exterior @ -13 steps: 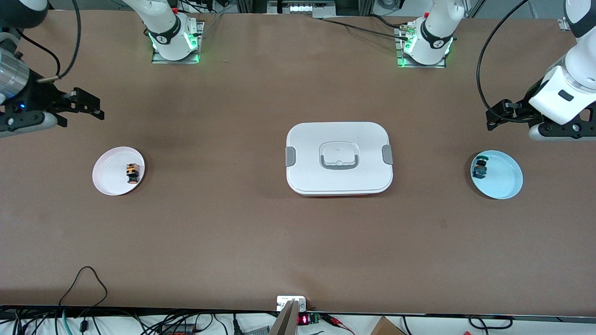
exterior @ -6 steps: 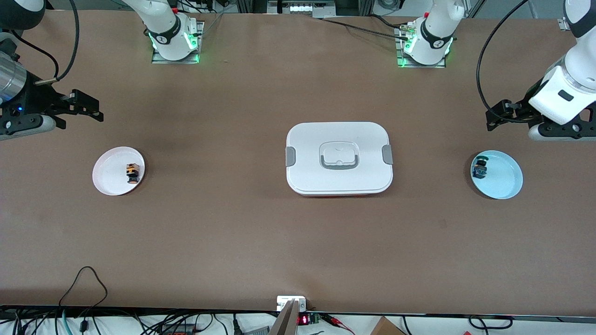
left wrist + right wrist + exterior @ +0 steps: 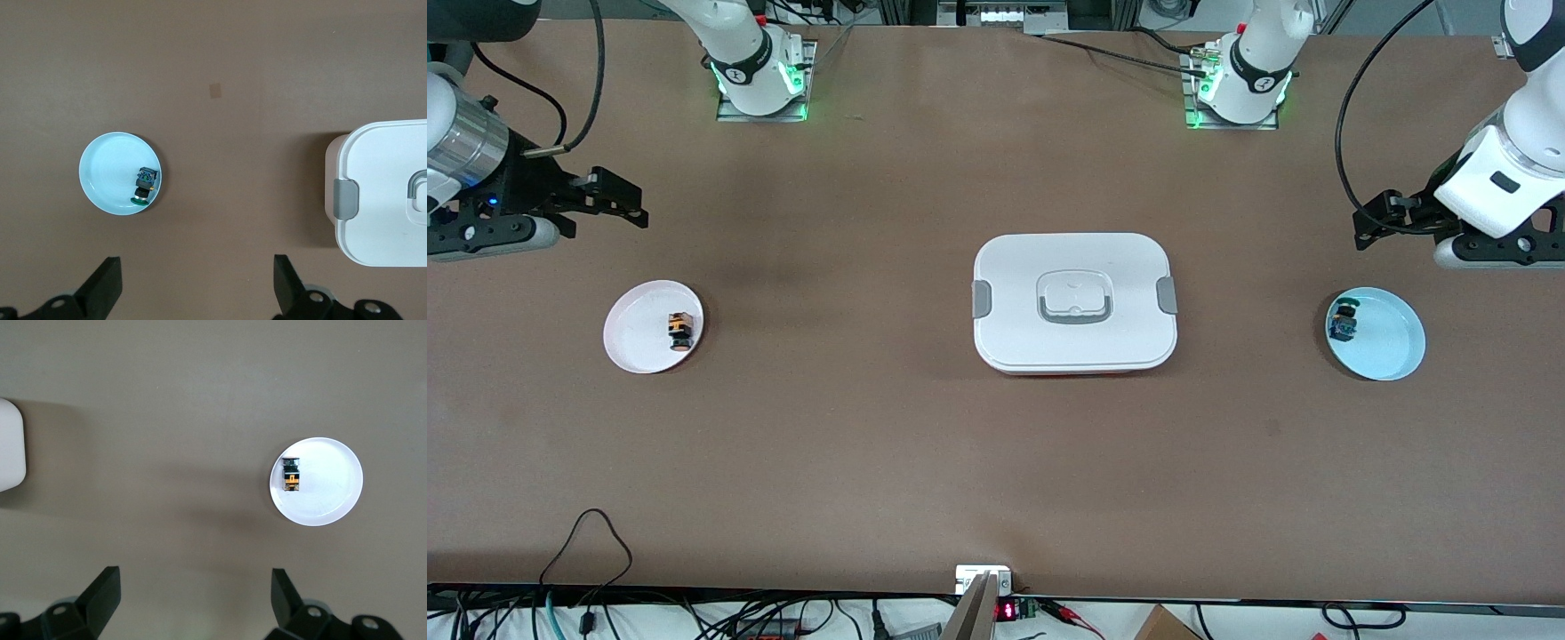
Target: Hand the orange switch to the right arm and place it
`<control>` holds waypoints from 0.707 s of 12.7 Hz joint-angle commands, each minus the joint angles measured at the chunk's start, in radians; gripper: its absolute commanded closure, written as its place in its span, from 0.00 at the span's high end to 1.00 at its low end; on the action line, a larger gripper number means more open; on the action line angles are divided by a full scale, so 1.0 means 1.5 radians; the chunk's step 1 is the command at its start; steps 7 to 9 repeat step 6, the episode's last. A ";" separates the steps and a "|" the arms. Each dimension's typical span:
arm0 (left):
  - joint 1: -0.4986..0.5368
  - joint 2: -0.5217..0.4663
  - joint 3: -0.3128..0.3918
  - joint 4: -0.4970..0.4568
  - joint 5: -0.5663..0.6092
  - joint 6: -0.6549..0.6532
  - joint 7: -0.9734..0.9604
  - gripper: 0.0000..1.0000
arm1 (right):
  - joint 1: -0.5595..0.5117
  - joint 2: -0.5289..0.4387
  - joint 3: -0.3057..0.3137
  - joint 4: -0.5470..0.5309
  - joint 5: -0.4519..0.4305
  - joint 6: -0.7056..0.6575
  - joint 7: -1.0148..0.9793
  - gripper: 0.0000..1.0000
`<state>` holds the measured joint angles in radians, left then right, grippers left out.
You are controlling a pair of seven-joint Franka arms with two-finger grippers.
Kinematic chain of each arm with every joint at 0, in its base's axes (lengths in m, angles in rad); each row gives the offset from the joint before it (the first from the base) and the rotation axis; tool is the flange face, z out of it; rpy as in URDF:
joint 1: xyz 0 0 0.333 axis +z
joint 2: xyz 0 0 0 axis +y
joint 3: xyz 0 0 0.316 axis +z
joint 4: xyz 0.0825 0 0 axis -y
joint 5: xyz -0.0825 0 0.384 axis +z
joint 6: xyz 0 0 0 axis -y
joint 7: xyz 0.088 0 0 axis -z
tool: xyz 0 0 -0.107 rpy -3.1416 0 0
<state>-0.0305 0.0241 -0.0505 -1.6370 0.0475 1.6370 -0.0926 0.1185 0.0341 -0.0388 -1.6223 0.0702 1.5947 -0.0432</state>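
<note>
No brand name or lettering can be read on any of the things; a small unit at the bottom edge of the front view shows red lit digits [image 3: 1006, 611] too small to make out.

The orange switch [image 3: 679, 330] is a tiny black blocky part with an orange band across its body. It lies on a pale pink plate [image 3: 637, 333] in the left-centre of the front view, toward the right arm's end of the worktop [image 3: 871, 444], near the plate's rim on the side facing the white box. In the right wrist view the switch [image 3: 290, 474] sits inside the plate [image 3: 330, 493] close to its edge.

The worktop is plain matte brown, with cables and electronics along its bottom edge. A white lidded box [image 3: 1074, 302] with grey clips stands at the frame's centre. A light blue plate [image 3: 1385, 338] at centre right carries a similar small part with blue and green accents [image 3: 1343, 324].

The right tool [image 3: 609, 203] hangs at upper left over bare worktop, fingers spread and empty. The left tool [image 3: 1374, 220] hangs at upper right over bare worktop, fingers likewise apart and empty.
</note>
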 commanded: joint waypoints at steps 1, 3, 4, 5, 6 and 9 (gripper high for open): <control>0.001 0.011 -0.002 0.021 -0.002 -0.005 -0.001 1.00 | -0.001 0.004 -0.002 0.017 0.001 -0.016 0.006 1.00; 0.001 0.011 -0.002 0.021 -0.002 -0.005 -0.002 1.00 | -0.002 0.006 -0.003 0.017 0.002 -0.013 -0.002 1.00; 0.001 0.011 -0.002 0.021 -0.002 -0.006 -0.002 1.00 | -0.003 0.007 -0.003 0.017 0.003 -0.013 -0.014 1.00; 0.000 0.011 -0.002 0.021 -0.002 -0.006 -0.002 1.00 | -0.004 0.008 -0.004 0.017 0.003 -0.011 -0.021 1.00; 0.000 0.011 -0.002 0.021 -0.002 -0.006 -0.002 1.00 | -0.005 0.008 -0.005 0.017 0.003 -0.011 -0.024 1.00; 0.000 0.011 -0.002 0.021 -0.002 -0.006 -0.002 1.00 | -0.005 0.008 -0.005 0.017 0.003 -0.011 -0.024 1.00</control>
